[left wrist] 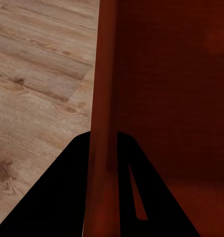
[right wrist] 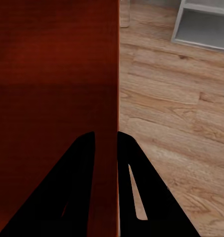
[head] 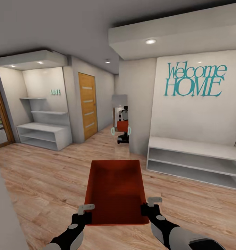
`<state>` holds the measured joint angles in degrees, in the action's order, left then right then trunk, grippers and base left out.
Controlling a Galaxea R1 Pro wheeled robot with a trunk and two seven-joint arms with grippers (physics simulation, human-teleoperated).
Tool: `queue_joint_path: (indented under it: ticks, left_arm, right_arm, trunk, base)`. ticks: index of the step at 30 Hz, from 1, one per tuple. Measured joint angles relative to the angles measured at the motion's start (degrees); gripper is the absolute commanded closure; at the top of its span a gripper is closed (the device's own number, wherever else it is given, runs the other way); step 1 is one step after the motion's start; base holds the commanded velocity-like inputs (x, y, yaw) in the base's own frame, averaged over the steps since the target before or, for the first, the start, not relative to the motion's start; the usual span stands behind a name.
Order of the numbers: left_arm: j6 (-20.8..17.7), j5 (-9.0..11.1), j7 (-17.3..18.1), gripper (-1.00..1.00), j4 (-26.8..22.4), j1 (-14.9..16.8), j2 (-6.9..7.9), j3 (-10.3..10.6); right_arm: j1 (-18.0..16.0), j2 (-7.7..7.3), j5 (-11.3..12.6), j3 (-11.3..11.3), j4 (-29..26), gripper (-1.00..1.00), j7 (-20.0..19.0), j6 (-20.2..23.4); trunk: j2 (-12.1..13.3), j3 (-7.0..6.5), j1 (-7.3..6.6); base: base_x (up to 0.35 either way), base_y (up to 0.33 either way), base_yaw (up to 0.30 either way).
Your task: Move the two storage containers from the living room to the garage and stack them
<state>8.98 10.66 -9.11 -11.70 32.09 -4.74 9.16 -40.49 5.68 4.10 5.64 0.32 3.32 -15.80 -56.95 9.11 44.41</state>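
We can't read the tiny teal sign (head: pixel 56 92) on the far wall. Our left gripper (left wrist: pixel 104 163) and right gripper (right wrist: pixel 107 158) each pinch 1 side wall of the storage container (head: pixel 115 189), carried over the wood floor (head: pixel 45 180).

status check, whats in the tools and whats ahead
Left tool and right tool both shut on storage container, one wall each. Container held over wood floor. Hallway ahead, mirror at its end, bench to the right.

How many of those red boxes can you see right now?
1. The red box is carried in front of the robot over wood floor, left claw and right claw gripping its side walls. A mirror shows its reflection. Another may be elsewhere.
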Motion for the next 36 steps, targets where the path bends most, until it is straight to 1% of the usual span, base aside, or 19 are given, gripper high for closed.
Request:
queue_joint_path:
  ticks: [3, 10, 28, 36]
  left_arm:
    - [0.2, 0.0, 0.0, 1.0, 0.1, 0.0, 0.01, 0.0]
    - [0.1, 0.0, 0.0, 1.0, 0.2, 0.0, 0.0, -0.1]
    - [0.1, 0.0, 0.0, 1.0, 0.2, 0.0, 0.0, -0.1]
    - [0.0, 0.0, 0.0, 1.0, 0.0, 0.0, 0.01, 0.0]
  right_arm:
    - [0.0, 0.05, 0.0, 0.1, 0.0, 1.0, 0.1, 0.0]
    - [0.0, 0.04, -0.7, -0.4, 0.0, 1.0, 0.2, 0.1]
    - [0.0, 0.02, -0.7, -0.5, 0.0, 1.0, 0.1, 0.1]
    - [0.0, 0.02, -0.3, -0.1, 0.0, 1.0, 0.1, 0.1]
  trunk:
    - [0.0, 0.0, 0.0]
    - [0.0, 0.0, 0.0]
    - [0.0, 0.0, 0.0]
    - [0.0, 0.0, 0.0]
  base:
    - [0.319, 0.0, 0.0]
    - [0.32, 0.0, 0.011]
    - [0.32, 0.0, 0.009]
    - [0.32, 0.0, 0.224]
